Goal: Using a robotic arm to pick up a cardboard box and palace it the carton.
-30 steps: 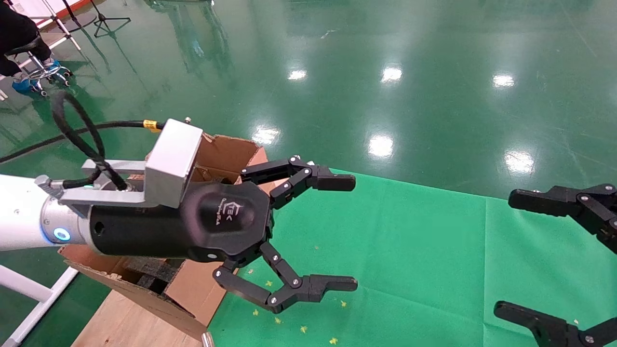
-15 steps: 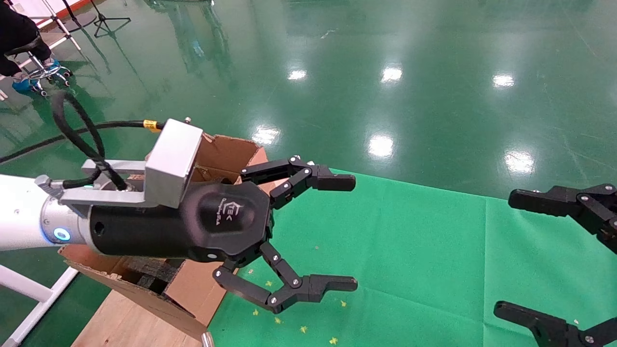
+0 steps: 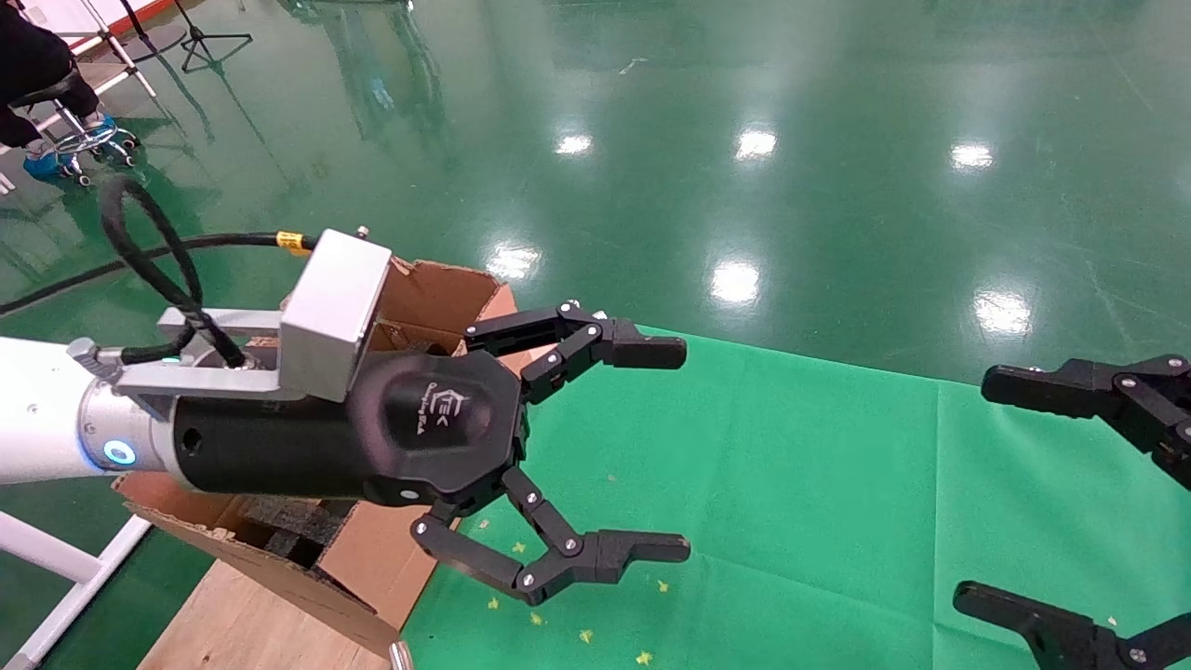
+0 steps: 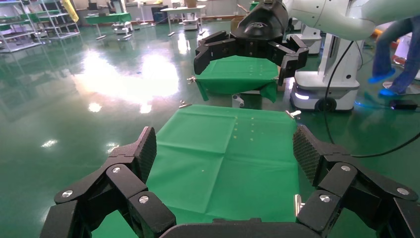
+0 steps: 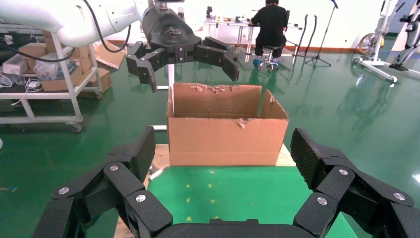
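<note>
My left gripper [image 3: 679, 451] is open and empty, held above the left part of the green cloth [image 3: 791, 502], beside the carton [image 3: 437, 298]. The carton is a large brown box with torn flaps and black foam [image 3: 293, 526] inside; it also shows in the right wrist view [image 5: 225, 131]. My right gripper [image 3: 977, 493] is open and empty at the right edge of the head view. The left gripper shows in the right wrist view [image 5: 185, 62] above the carton, and the right gripper shows in the left wrist view [image 4: 242, 62]. The small cardboard box is not on the cloth.
The carton stands on a wooden board [image 3: 251, 623] at the cloth's left end. Small yellow marks [image 3: 586, 636] dot the cloth. Shiny green floor [image 3: 744, 140] surrounds the table. A seated person [image 5: 271, 25] and racks [image 5: 49, 74] are far behind the carton.
</note>
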Controlling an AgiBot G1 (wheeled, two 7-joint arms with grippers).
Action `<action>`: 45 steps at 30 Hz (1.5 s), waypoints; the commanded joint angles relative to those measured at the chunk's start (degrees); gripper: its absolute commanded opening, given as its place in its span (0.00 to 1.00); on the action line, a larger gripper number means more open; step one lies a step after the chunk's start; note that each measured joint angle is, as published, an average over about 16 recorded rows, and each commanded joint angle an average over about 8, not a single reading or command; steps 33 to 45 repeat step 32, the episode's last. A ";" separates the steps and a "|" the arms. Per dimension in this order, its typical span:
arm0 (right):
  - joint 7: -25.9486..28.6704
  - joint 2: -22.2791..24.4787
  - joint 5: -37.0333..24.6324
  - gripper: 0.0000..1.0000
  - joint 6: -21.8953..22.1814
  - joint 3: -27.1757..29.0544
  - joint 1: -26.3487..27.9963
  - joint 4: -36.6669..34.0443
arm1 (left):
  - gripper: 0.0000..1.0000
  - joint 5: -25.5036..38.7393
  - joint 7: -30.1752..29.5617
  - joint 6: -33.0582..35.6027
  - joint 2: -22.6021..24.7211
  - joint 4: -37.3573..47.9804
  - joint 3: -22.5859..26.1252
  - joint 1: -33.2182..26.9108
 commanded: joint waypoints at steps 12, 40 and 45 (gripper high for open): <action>0.00 0.00 0.00 1.00 0.00 0.00 0.00 0.00 | 1.00 -0.01 0.00 0.00 0.00 0.00 0.00 0.00; 0.00 0.00 0.00 1.00 0.00 0.00 0.00 0.00 | 1.00 -0.01 0.00 0.00 0.00 0.00 0.00 0.00; 0.00 0.00 0.00 1.00 0.00 0.00 0.00 0.00 | 1.00 -0.01 0.00 0.00 0.00 0.00 0.00 0.00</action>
